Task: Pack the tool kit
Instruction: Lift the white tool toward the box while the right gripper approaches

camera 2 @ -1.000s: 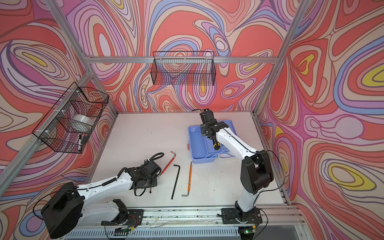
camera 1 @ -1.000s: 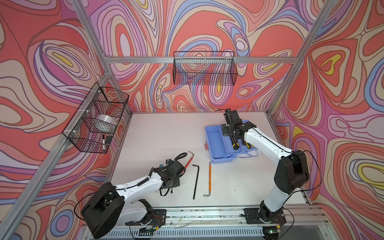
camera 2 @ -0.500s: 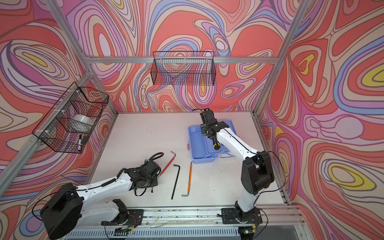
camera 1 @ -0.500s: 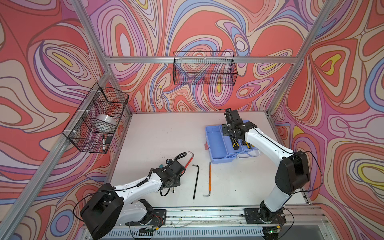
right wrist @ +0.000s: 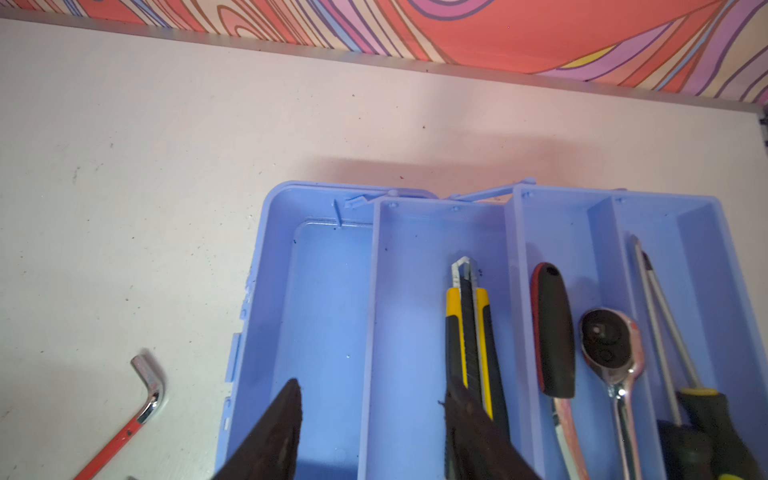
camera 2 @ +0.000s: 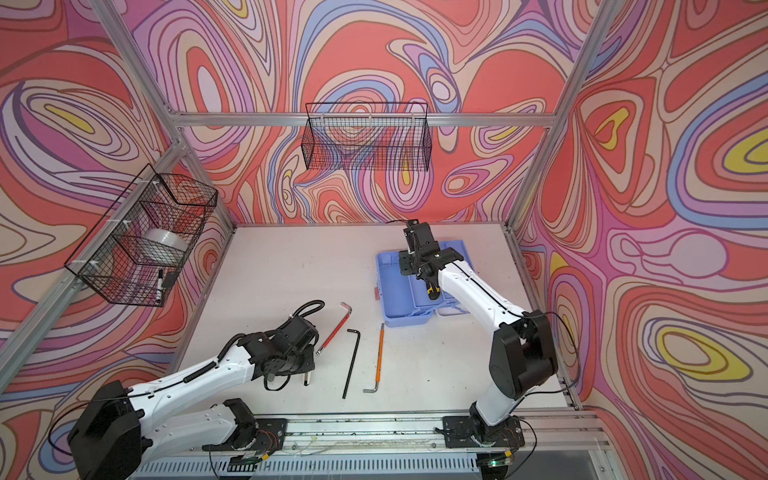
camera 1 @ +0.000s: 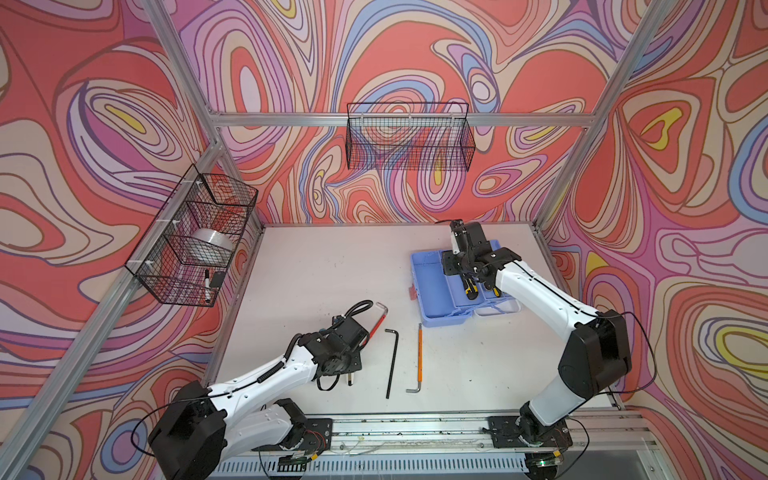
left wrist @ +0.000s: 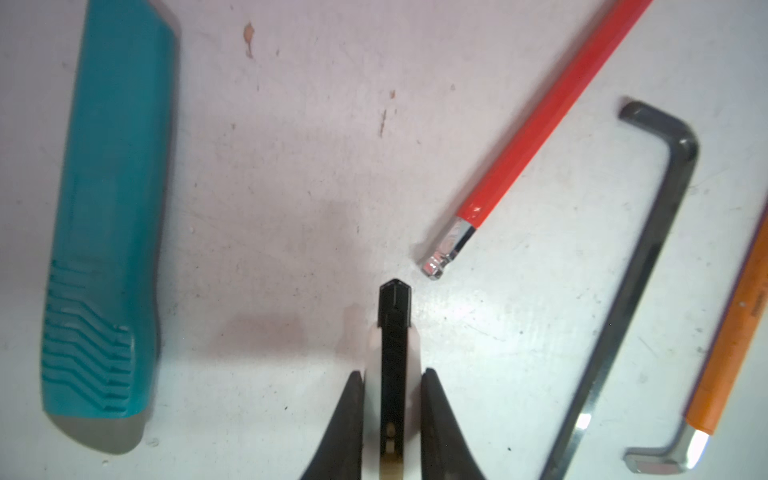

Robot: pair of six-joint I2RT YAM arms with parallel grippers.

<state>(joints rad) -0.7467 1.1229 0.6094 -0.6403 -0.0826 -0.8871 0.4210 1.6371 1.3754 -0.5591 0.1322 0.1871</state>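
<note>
Left wrist view gives you the close count: three L-shaped keys lie on the white table (left wrist: pixel 291 145) — a red hex key (left wrist: pixel 543 124), a dark steel hex key (left wrist: pixel 645 257) and an orange hex key (left wrist: pixel 725 361), side by side and apart from each other. One teal-handled tool (left wrist: pixel 112 208) lies well apart from them. Your left gripper (left wrist: pixel 394 386) is clamped on a slim white-and-black tool (left wrist: pixel 395 328), whose black tip sits just beside the red hex key's bare end. The orange hex key carries a line of small print, too blurred to read. In both top views the same three keys lie on the near half of the table between your two arms. The blue toolbox (camera 1: pixel 432 291) sits open toward the far right, with your right arm reaching over it. From the right wrist camera you can count its load. One yellow-and-black snap-off knife (right wrist: pixel 469 332) lies in the first tray, and one red-and-black handle (right wrist: pixel 552 332) and one ratchet (right wrist: pixel 611 345) in the next. Two screwdrivers (right wrist: pixel 706 415) lie in the last, farthest from the deep bay (right wrist: pixel 324 299) of the base. Your right gripper (right wrist: pixel 374 419) hangs with its jaws apart, one finger over that bay and the other in front of the knife — you cannot tell whether it touches. There are two black wire baskets: a back-wall basket (camera 1: pixel 409 137) and a left-wall basket (camera 1: pixel 191 241), which holds one roll of tape (camera 1: pixel 212 245) and one marker (camera 1: pixel 206 284).
</note>
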